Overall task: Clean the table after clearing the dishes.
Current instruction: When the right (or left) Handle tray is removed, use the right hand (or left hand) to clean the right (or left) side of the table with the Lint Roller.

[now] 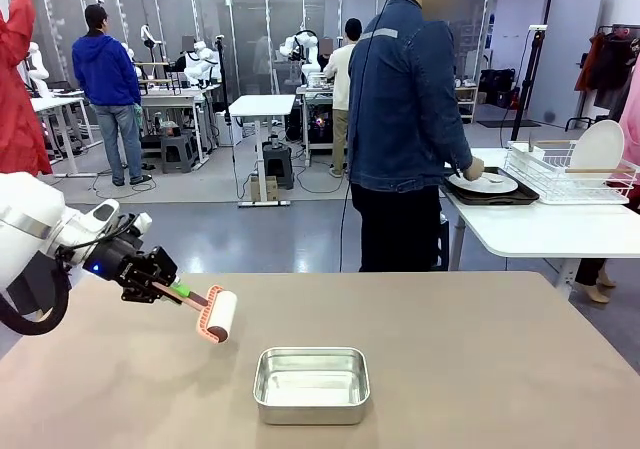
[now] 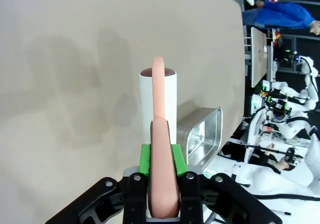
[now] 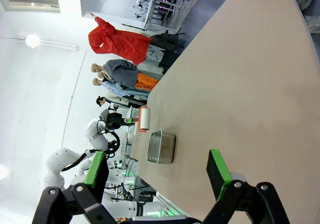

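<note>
Your left gripper is pinching the pink handle of the sticky roller tight between its green pads. The white roll is pointing down and away over the left part of the table. It is sitting just beside the steel pan, not touching it. You cannot tell from here if the roll is pressing on the table or floating just over it.

Your right gripper is hanging wide open with nothing in it, high over the table.

The dishes are sitting off the big table now. The person is standing at the far side, resting a hand on a white plate on a dark tray on the white table. Another plate is standing in the wire rack.

So the job in hand looks like the rolling. To be doing it well, you are wanting the roll lying flat on the table, so its whole side is touching. Be pushing gently, in long straight lines, each line next to the last. Be going slowly near the pan, since a bump could be sliding it. Be holding the handle firmly so it is not twisting in the pads.
</note>
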`<state>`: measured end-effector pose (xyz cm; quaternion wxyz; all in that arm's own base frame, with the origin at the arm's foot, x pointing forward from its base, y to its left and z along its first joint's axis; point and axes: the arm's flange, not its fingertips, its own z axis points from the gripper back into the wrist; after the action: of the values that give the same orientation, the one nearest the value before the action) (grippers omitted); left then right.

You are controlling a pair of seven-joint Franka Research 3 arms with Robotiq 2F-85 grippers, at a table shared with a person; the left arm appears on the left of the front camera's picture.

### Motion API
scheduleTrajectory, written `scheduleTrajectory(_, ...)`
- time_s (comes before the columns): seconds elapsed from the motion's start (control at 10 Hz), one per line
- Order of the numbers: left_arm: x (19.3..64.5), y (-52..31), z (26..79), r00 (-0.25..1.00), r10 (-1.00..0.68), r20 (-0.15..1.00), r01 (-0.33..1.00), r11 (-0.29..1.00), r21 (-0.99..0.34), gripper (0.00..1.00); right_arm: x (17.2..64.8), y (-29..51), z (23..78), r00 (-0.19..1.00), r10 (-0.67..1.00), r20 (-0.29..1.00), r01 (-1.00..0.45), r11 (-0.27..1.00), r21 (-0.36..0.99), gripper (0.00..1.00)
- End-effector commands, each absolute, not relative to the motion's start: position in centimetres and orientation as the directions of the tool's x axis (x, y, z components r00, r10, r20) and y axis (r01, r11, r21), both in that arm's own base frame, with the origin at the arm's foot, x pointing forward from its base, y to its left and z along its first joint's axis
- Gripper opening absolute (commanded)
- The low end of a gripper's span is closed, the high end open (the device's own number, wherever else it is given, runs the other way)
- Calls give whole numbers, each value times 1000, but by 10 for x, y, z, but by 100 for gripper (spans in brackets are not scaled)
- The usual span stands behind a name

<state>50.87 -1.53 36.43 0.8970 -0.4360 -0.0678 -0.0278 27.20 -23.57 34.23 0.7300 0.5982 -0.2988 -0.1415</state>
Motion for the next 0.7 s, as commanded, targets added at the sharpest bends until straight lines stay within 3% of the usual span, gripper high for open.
scheduleTrajectory(0.0, 517, -3, 353, 990, 33, 139, 92, 592, -801, 21, 271, -234, 344, 775, -569, 275, -158, 248, 956, 100)
scheduleTrajectory(0.6, 541, 55, 290, 996, 5, 90, 70, 577, -814, 21, 271, -234, 344, 775, -569, 275, -158, 248, 956, 100)
